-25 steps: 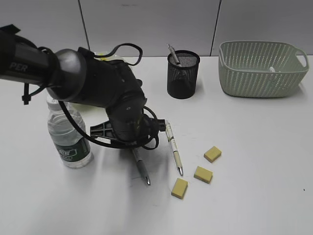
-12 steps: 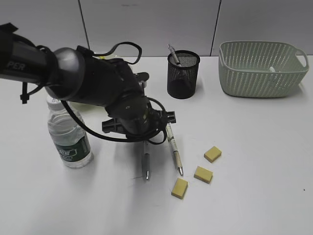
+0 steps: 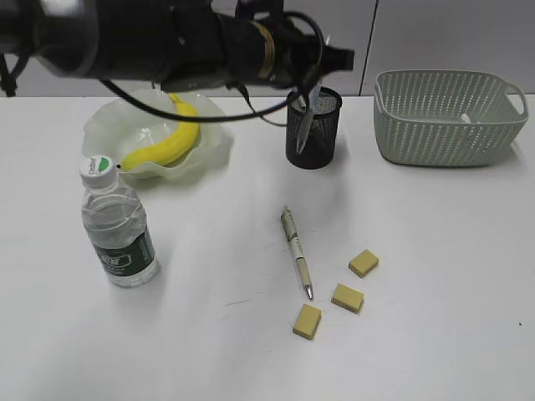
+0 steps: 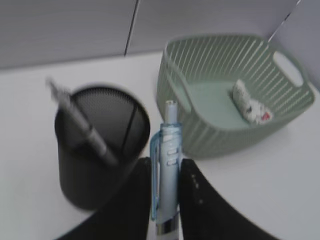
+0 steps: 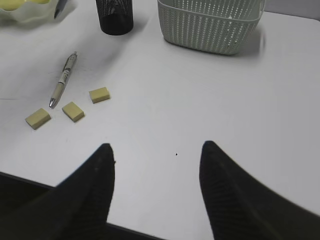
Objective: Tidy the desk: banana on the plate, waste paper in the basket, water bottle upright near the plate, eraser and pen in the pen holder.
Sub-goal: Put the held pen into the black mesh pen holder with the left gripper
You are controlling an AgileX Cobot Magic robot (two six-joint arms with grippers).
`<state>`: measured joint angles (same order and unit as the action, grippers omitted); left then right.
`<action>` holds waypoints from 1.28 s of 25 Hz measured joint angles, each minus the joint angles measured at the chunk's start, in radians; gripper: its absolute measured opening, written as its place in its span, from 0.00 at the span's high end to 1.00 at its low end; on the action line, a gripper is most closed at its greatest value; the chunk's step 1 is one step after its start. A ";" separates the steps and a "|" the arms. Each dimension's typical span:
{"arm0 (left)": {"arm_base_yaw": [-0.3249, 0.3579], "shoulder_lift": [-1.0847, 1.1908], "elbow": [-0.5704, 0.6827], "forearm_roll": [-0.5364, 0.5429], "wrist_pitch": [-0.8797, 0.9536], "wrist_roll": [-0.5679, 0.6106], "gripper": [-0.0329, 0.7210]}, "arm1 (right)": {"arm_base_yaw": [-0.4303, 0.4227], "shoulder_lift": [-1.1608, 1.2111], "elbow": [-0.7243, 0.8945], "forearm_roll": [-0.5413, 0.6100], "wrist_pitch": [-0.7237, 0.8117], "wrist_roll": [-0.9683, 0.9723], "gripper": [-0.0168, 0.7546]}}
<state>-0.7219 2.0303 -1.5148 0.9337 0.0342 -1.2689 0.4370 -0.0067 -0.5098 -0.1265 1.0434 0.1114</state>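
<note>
Your white worktop (image 3: 435, 276) carries everything. At its far right sits the sage-green basket (image 3: 447, 125), with the waste paper (image 4: 248, 102) lying inside near one end. At far left the ruffled plate (image 3: 209, 150) holds the banana (image 3: 163, 149). The water bottle (image 3: 117, 225) stands upright just in front of the plate, cap on.

Your left arm reaches across the top of the exterior view; its left gripper (image 4: 162, 172) is clenched on a blue pen (image 4: 166, 150), pen hanging tip-down at the pen holder (image 3: 313, 129). One pen (image 4: 82, 125) already leans inside that black mesh cup.

Your right gripper (image 5: 156, 150) hovers released, jaws well apart, over bare worktop.

Another pen (image 3: 296, 252) lies flat mid-worktop. Just beside its tip, three yellow erasers (image 3: 355, 297) lie apart from one another.
</note>
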 joint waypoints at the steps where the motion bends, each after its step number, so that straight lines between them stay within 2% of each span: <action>1: 0.014 0.009 -0.044 0.048 -0.026 0.000 0.79 | 0.000 0.000 0.000 0.000 0.000 0.000 0.41; 4: 0.051 0.063 -0.180 0.131 -0.088 0.000 0.79 | 0.000 0.000 0.000 0.000 0.000 0.000 0.41; 10: 0.095 0.254 -0.439 0.160 -0.141 0.001 0.80 | 0.000 0.000 0.000 0.000 0.000 0.000 0.41; 14: 0.104 0.367 -0.556 0.178 -0.144 0.028 0.80 | 0.000 0.000 0.000 0.000 0.000 0.000 0.41; 18: 0.103 0.409 -0.572 0.214 -0.145 0.119 0.80 | 0.000 0.000 0.000 0.000 0.000 0.000 0.41; 25: 0.100 0.430 -0.577 0.221 -0.169 0.140 0.80 | 0.000 0.000 0.000 -0.001 0.000 0.000 0.41; 28: 0.100 0.442 -0.577 0.221 -0.186 0.143 0.74 | 0.000 0.000 0.000 -0.001 0.000 0.000 0.41; 32: 0.100 0.449 -0.577 0.221 -0.192 0.143 0.60 | 0.000 -0.001 0.000 -0.001 0.000 0.000 0.41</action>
<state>-0.6214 2.4795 -2.0923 1.1551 -0.1582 -1.1262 0.4370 -0.0075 -0.5098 -0.1272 1.0434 0.1114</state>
